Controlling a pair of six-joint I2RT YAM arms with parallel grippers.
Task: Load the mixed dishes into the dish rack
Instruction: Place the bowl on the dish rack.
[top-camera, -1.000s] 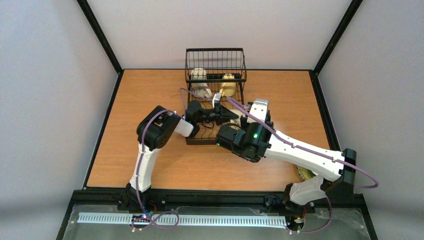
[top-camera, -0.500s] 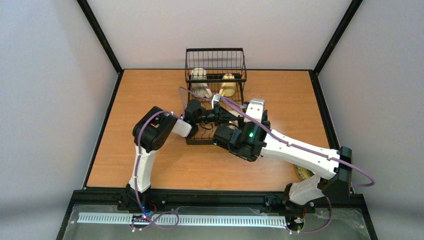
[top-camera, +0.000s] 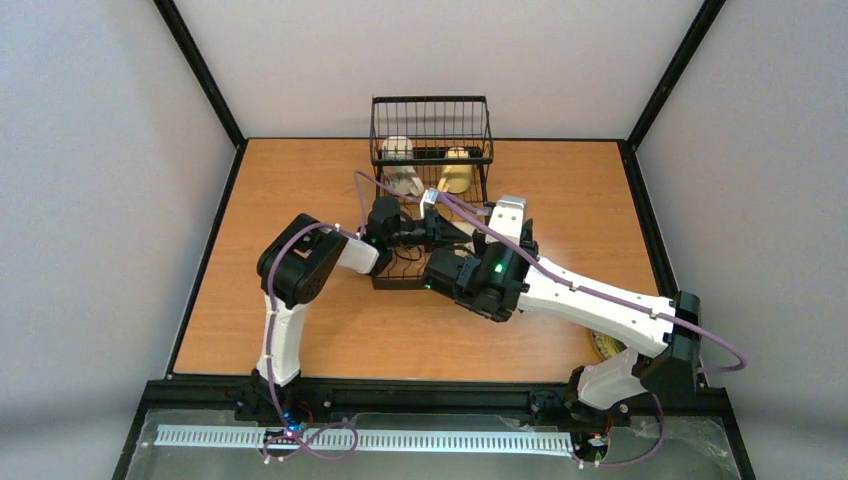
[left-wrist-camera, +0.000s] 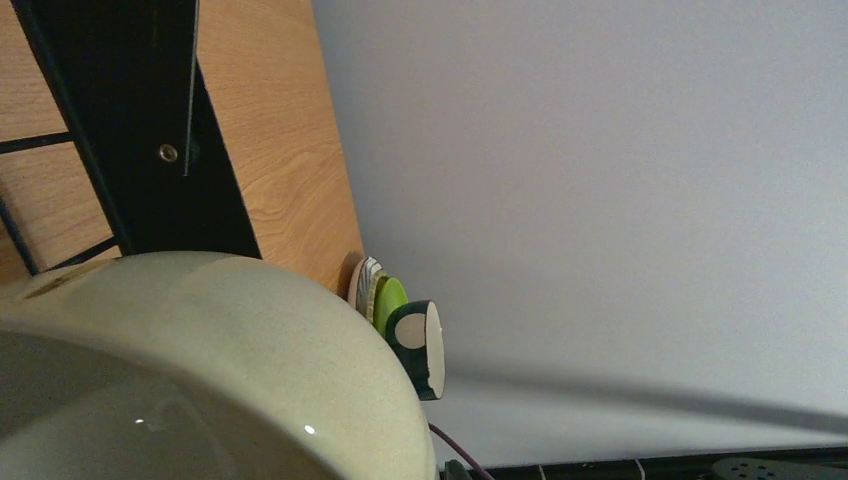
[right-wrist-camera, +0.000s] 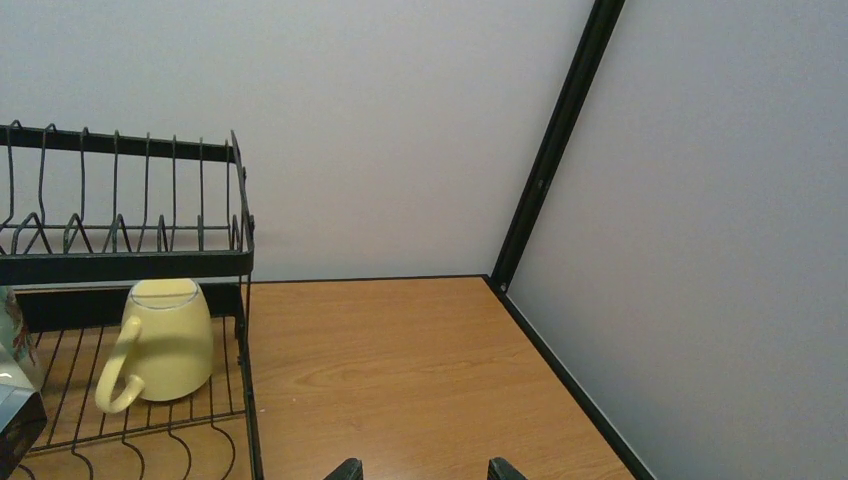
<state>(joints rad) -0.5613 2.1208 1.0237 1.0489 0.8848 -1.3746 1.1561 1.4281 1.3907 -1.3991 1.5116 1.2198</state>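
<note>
Looks like a robot test cell in a lab, not a home. Plain grey wall panels (top-camera: 100, 150) joined by black frame struts (top-camera: 200, 70) box in a wood-laminate table (top-camera: 290, 190), w/ two white-and-black arms, left (top-camera: 285, 330) and right (top-camera: 600, 300), bolted to a black rail (top-camera: 430, 395) at the near edge. Purple cables (top-camera: 720, 350) hang loose off the arms, and a black wire dish rack (top-camera: 430, 110) stands on the table at the far wall.

Wooden table (top-camera: 270, 200), grey walls (top-camera: 100, 150)
</note>
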